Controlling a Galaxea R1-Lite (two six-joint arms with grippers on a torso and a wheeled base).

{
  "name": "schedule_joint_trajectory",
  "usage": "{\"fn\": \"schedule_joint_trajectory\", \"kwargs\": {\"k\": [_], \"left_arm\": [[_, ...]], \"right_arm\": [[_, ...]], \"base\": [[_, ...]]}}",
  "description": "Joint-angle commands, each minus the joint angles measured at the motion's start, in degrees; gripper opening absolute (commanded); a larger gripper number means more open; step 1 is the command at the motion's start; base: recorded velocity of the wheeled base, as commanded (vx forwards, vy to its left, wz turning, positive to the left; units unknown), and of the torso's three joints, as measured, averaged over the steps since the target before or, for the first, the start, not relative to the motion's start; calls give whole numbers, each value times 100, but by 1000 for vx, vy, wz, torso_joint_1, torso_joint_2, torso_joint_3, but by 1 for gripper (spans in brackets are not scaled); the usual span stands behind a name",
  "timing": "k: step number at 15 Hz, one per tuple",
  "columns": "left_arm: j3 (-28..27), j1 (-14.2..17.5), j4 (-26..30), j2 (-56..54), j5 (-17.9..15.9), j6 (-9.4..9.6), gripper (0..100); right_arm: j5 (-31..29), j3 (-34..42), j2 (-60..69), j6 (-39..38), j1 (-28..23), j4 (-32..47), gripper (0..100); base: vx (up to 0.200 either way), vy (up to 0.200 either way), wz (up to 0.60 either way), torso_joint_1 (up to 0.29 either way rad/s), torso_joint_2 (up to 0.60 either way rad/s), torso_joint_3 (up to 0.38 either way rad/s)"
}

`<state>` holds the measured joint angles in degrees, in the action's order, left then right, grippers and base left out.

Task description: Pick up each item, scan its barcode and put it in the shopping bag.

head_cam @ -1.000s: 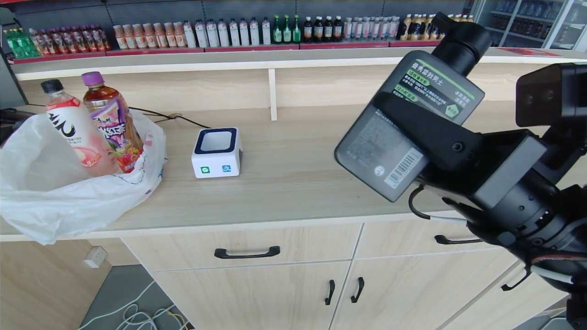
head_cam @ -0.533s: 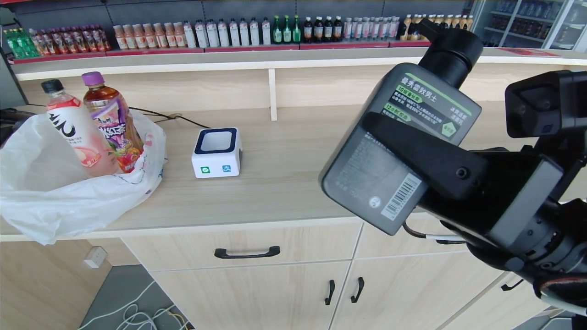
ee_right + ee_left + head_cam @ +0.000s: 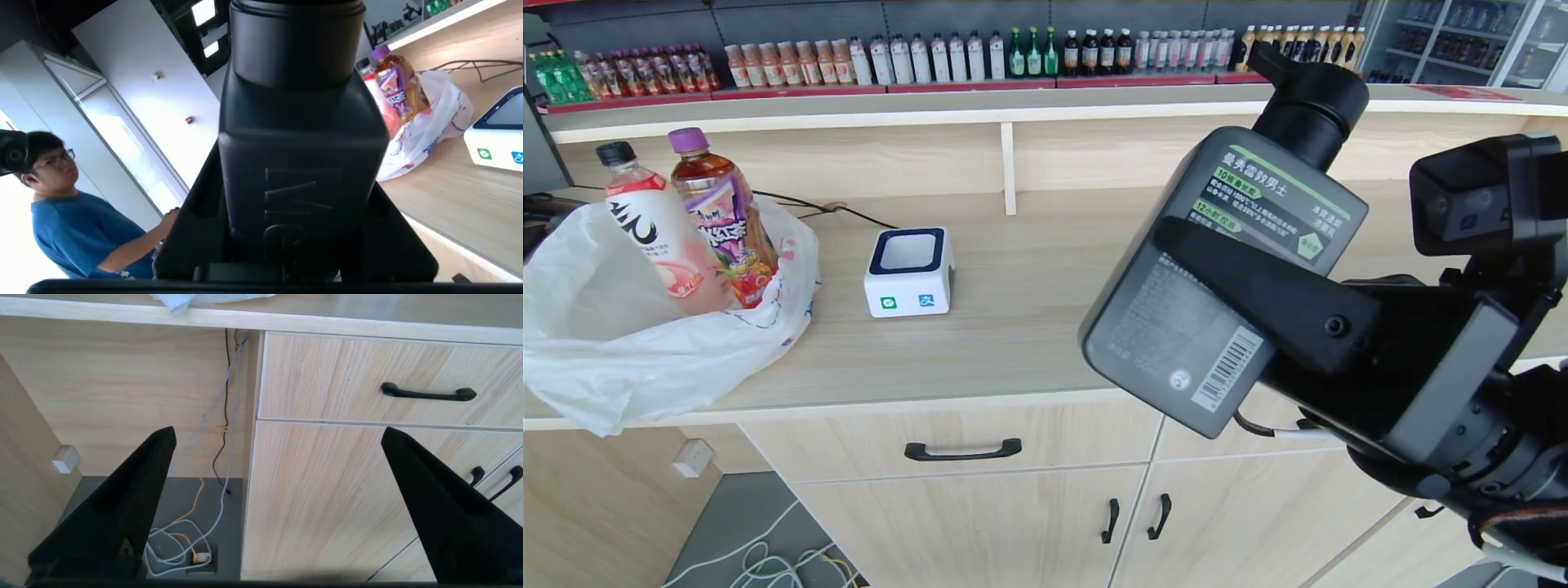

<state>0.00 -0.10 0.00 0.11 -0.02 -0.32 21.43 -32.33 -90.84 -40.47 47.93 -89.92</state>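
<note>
Gripping the dark grey bottle (image 3: 1176, 343) across its body, our right pincer (image 3: 1188, 253) holds it tilted in the air over the bench (image 3: 1013, 327) front edge, black cap pointing away from us, barcode (image 3: 1227, 369) facing up. Scanner (image 3: 908, 272) sits well to its left, with the shopping bag (image 3: 621, 351) holding two drink bottles (image 3: 662, 233) beyond that. Left pincer (image 3: 276, 433) is spread, low by the cabinet drawers (image 3: 368, 376).

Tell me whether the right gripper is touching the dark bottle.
Touching. Head view: a finger of the right gripper lies flat across the dark bottle, no gap. Right wrist view: fingers clamp both its sides.
</note>
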Motion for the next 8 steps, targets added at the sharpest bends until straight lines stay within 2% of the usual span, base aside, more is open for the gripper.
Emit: {"fn": "schedule_joint_trajectory", "kwargs": {"k": [1,8], "left_arm": [[0,1,0,-2,2,-3,100],[0,1,0,-2,2,-3,100]], "right_arm": [[1,7,-3,4,5,-8,0],[1,7,-12,48,41,-8,0]], "base": [[0,0,0,0,0,0],[0,0,0,0,0,0]]}}
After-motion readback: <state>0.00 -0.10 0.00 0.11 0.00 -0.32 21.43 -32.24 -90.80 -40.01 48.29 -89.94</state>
